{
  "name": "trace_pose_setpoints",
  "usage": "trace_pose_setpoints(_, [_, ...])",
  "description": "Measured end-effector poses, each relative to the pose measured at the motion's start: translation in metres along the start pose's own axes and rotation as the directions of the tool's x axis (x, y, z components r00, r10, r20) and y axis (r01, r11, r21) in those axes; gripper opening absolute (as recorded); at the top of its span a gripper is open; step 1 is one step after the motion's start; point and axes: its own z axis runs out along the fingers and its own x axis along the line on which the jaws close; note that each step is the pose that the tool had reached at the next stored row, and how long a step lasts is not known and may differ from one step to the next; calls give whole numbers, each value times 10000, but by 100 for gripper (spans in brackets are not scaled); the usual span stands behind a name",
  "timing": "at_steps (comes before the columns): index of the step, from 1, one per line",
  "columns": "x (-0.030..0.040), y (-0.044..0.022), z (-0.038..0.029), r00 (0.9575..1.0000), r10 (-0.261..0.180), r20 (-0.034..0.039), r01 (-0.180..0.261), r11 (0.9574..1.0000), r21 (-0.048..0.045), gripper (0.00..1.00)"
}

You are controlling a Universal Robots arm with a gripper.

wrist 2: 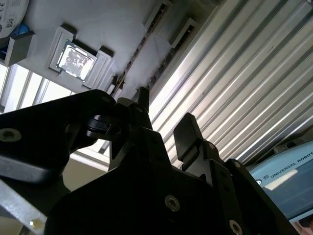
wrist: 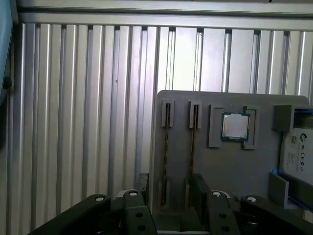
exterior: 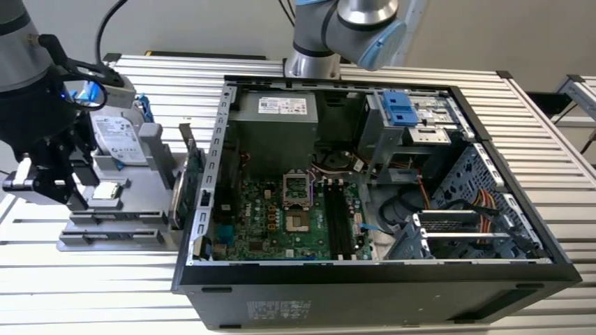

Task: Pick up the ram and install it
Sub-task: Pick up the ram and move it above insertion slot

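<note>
The black two-fingered end effector [wrist: 169, 182] hangs just above the near edge of a flat grey plastic holder block [wrist: 230, 171]. Its fingers [wrist 2: 185, 128] stand well apart, with nothing gripped between them.

The ram [wrist: 166, 139], a long, thin dark circuit-board stick seen edge-on, stands in a narrow slot of the holder. In the first wrist view it lines up with the gap between the fingers but is not touched by them. A second stick of the same kind [wrist: 193, 137] sits in the neighbouring slot, just beside it.

Further along the holder lie a square silver processor chip [wrist: 235, 126] in its own pocket and, beyond that, a silver boxy hard drive [wrist: 297, 152]. All of this rests on the ribbed aluminium bench [wrist: 88, 122].

Across the bench, toward the exterior view's right, stands the black open computer case [exterior: 373, 279] with its green motherboard [exterior: 270, 223] exposed. The long black memory slots [exterior: 340, 223] on it look unfilled, as far as I can tell.

I judge the task to be at its very start. The approach over the stick is made, but grasping, lifting, carrying it to the case and seating it are not yet done.
</note>
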Motion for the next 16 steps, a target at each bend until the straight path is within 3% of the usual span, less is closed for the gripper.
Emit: trace_pose_setpoints(16, [-9,-4,139,9999,110,-27,-110,9999,-6,100])
